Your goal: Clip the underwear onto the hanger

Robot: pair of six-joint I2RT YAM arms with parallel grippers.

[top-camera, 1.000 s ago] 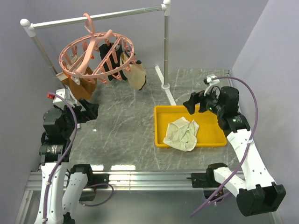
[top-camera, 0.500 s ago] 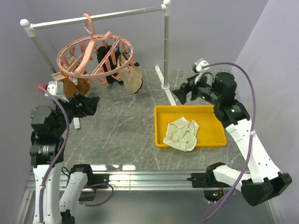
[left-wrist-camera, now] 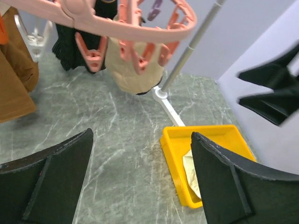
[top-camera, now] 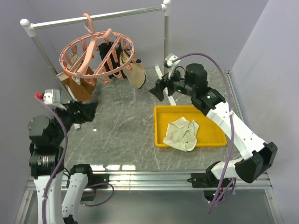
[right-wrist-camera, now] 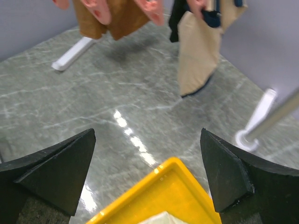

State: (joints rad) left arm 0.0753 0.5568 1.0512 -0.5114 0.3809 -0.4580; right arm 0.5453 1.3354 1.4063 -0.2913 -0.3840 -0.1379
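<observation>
The cream underwear [top-camera: 183, 133] lies crumpled in the yellow tray [top-camera: 163, 126]; a strip of it shows in the left wrist view [left-wrist-camera: 190, 168], and its edge at the bottom of the right wrist view [right-wrist-camera: 163, 218]. The pink round hanger [top-camera: 96, 55] hangs by its hook from the white rail, with brown, black and tan garments clipped to it; it also shows in the left wrist view [left-wrist-camera: 112, 21]. My left gripper [top-camera: 88, 110] is open and empty at the left, below the hanger. My right gripper [top-camera: 158, 89] is open and empty, raised beyond the tray's far left corner, right of the tan garment.
The white-and-grey rail [top-camera: 93, 17] spans the back, with its right post [top-camera: 166, 46] and foot [top-camera: 166, 87] just behind my right gripper. A tan garment [top-camera: 136, 74], a black one [top-camera: 108, 63] and a brown one [top-camera: 80, 86] hang from the hanger.
My right arm has swung left and forward, from over the tray's far right to beyond its far left corner near the rail post. My left gripper shifted slightly. The hanger swayed a little.
</observation>
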